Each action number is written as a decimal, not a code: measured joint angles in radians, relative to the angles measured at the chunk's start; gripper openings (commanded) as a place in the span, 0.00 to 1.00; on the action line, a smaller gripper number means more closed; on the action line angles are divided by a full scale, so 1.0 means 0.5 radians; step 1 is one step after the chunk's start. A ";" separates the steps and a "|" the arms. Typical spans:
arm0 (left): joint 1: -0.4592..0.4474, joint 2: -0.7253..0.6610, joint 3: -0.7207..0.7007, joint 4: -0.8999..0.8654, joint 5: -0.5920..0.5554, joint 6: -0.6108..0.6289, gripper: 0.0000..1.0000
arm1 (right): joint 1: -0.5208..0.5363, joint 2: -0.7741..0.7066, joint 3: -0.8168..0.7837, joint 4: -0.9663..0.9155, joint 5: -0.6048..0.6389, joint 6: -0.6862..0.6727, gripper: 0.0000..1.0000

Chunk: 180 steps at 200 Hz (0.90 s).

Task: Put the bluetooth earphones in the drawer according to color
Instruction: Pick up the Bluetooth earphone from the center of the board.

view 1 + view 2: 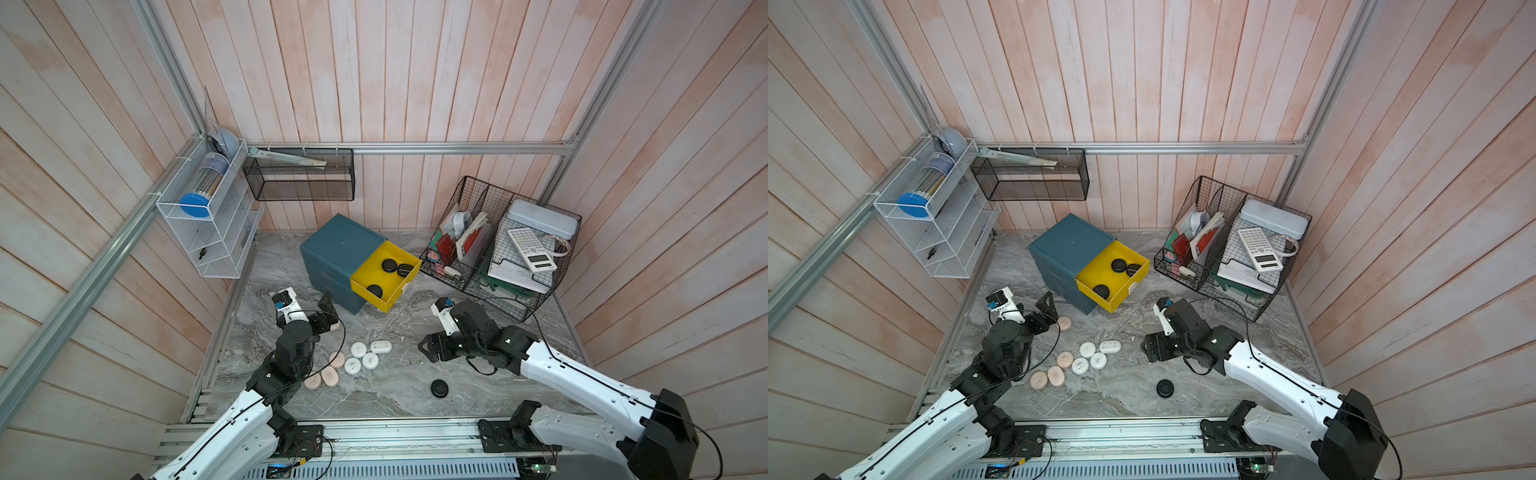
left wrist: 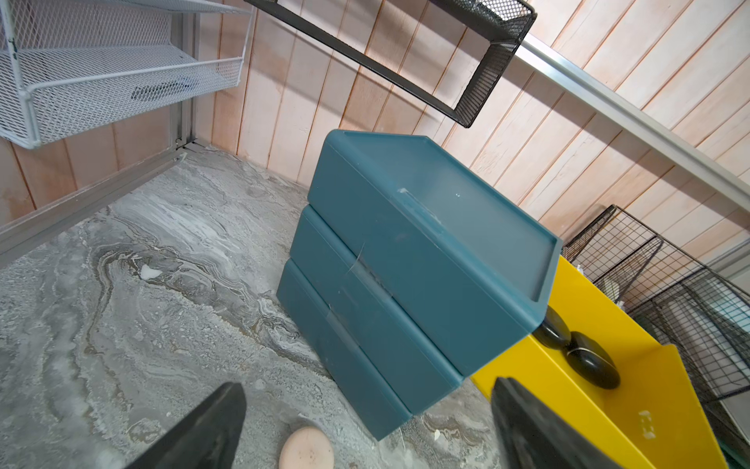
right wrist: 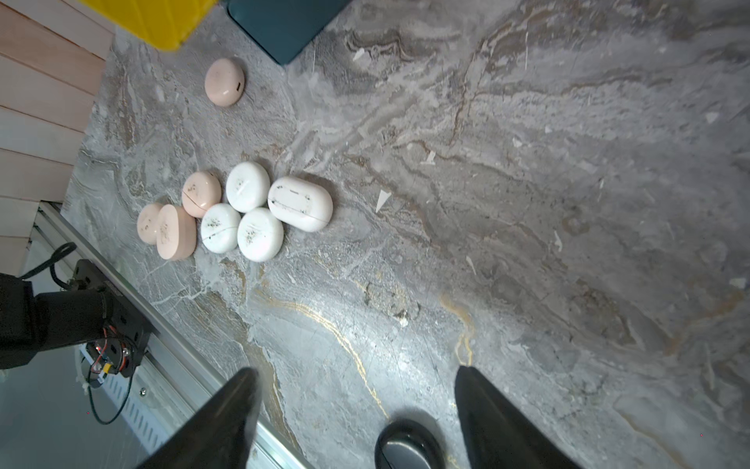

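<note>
Right arm's fingers [image 3: 219, 422] hang spread by the lone black case [image 3: 410, 444] near the table's [image 1: 519, 353] front edge, seemingly lining up a pick for the open yellow drawer [image 1: 392, 286], where three black cases [image 1: 389, 264] lie. Left fingers [image 2: 203, 430], spread wide, hover by a pink case [image 2: 306, 446] beside the cabinet [image 1: 340, 245]; others wait mid-table.

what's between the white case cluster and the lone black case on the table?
Nothing: bare marble tabletop between the white cases and black case, in both top views.
</note>
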State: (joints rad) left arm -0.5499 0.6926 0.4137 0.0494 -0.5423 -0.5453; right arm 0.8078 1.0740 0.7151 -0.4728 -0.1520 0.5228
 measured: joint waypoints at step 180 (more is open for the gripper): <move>0.001 0.040 -0.013 0.047 0.022 0.005 1.00 | 0.417 0.657 -0.033 -0.307 0.167 0.233 0.76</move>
State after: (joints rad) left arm -0.5495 0.7124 0.4072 0.0727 -0.5312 -0.5426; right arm 1.0164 1.4025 0.6987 -0.6262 -0.0685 0.6392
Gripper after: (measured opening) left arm 0.999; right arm 0.782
